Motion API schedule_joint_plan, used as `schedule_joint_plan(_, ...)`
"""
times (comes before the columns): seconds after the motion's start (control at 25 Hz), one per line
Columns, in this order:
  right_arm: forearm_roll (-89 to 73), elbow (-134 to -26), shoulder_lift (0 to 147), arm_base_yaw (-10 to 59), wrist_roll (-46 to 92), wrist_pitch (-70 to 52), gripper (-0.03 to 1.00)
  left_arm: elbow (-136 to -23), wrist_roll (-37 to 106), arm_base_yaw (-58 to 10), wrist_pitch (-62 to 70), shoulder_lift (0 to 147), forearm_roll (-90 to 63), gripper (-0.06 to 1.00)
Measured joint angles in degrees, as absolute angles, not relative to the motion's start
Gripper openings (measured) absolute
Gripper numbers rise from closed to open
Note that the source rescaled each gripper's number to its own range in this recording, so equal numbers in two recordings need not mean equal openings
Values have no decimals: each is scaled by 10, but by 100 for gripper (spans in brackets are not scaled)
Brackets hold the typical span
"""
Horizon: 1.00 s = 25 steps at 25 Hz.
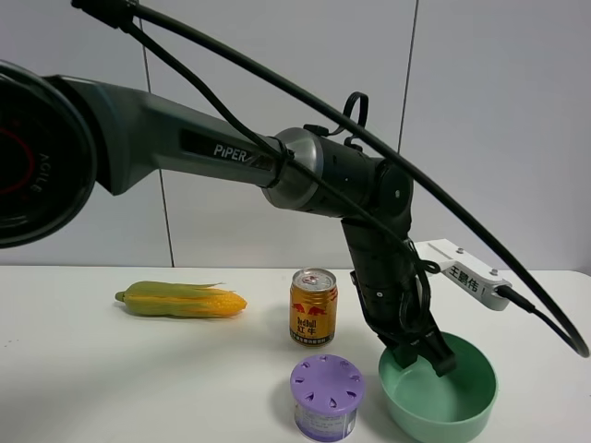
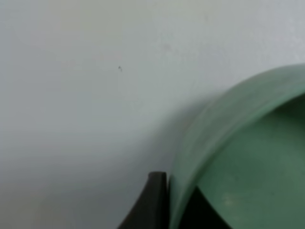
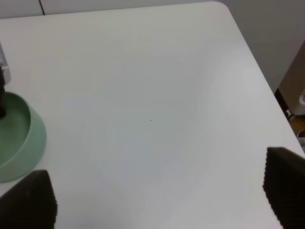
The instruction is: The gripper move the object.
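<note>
The mint-green bowl (image 1: 447, 399) stands on the white table at the front right. My left gripper (image 1: 421, 355) reaches across from the left and comes down on the bowl's far-left rim. In the left wrist view the left gripper (image 2: 174, 206) is shut on the bowl (image 2: 248, 167), one black finger outside the wall and one inside. My right gripper (image 3: 157, 193) is open above bare table, its two dark pads wide apart, and the bowl (image 3: 21, 143) lies off to one side of it. The right gripper does not show in the exterior view.
A gold can (image 1: 313, 307) stands just left of the bowl, and a purple-lidded container (image 1: 326, 397) in front of the can. A corn cob (image 1: 180, 300) lies further left. The table's edge (image 3: 259, 76) and rounded corner show in the right wrist view.
</note>
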<state>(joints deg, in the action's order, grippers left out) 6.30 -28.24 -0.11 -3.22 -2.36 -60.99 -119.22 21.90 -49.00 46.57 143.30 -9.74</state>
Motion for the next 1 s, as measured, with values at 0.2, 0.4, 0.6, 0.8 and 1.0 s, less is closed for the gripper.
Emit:
schedule_joint_plan(0.2,63,-282,-1,-32,-24,-610,100,-1192,219,-490,465,1433,-93,5)
schedule_joint_plan(0.4,63,-282,-1,-32,-24,-610,100,-1192,214,-491,449,1433,-91,67)
schedule_joint_plan(0.6,63,-282,-1,-32,-24,-610,100,-1192,200,-491,428,1432,-89,97)
schedule_joint_plan(0.8,63,-282,-1,-32,-24,-610,100,-1192,197,-491,465,1422,-88,99)
schedule_joint_plan(1.0,63,-282,-1,-32,-24,-610,100,-1214,197,-491,543,1392,-88,99)
